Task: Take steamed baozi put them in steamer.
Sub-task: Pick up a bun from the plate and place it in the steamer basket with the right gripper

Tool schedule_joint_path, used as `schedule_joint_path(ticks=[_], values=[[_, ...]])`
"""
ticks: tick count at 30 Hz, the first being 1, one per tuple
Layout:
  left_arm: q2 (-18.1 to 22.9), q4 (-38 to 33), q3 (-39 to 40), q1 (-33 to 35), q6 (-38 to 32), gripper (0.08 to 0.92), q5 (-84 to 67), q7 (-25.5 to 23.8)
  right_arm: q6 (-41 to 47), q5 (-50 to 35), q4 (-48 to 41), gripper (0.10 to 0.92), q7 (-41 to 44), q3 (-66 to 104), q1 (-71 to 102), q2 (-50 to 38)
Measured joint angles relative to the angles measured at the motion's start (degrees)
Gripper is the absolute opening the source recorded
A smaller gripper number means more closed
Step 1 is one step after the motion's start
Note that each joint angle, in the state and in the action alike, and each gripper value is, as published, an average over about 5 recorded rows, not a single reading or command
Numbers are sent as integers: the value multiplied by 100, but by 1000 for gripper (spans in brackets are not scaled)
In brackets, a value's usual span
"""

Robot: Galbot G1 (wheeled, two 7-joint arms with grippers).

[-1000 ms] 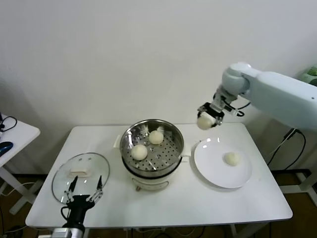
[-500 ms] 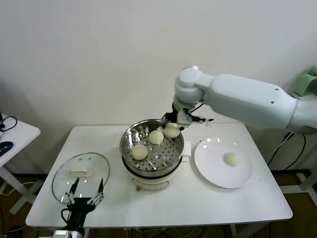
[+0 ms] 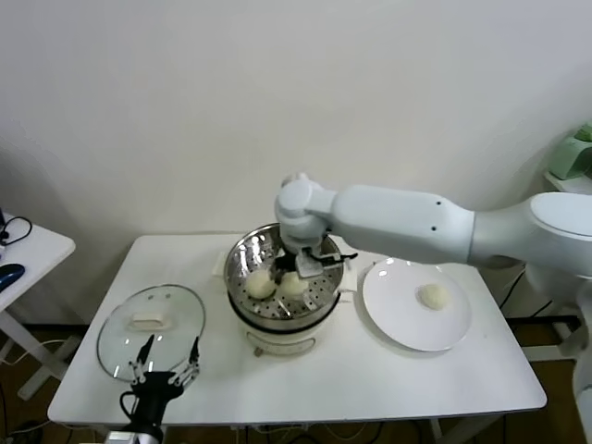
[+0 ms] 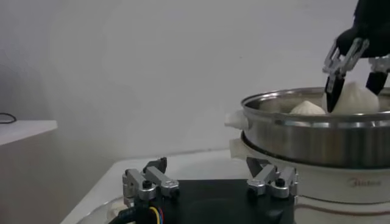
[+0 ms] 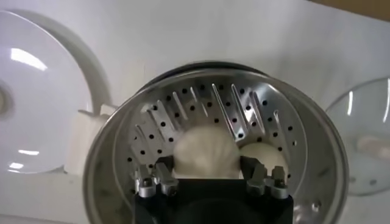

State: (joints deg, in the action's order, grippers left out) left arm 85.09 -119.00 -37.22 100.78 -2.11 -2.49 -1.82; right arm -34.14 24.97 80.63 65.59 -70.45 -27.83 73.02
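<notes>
The steel steamer stands mid-table on its white pot base. My right gripper reaches down into it and is shut on a cream-white baozi, low over the perforated floor. In the right wrist view the gripper has that baozi between its fingers, with a second baozi beside it. That second baozi lies at the basket's left. One more baozi lies on the white plate. My left gripper is open and empty, low at the table's front left.
A round glass lid lies flat on the table left of the steamer, just beyond my left gripper. The left wrist view shows the steamer wall and my right gripper above it. A second small table stands at far left.
My right arm swung left with the baozi, from up beside the plate to over the steamer, and lowered it into the basket. My left gripper stayed in place.
</notes>
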Motion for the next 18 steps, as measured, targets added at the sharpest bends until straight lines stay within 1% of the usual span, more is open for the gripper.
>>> schedule_joint_path(ticks=[18], values=[[-27, 136, -17, 14, -23, 823, -14, 4, -235, 151, 136, 704, -8, -121, 179, 70]])
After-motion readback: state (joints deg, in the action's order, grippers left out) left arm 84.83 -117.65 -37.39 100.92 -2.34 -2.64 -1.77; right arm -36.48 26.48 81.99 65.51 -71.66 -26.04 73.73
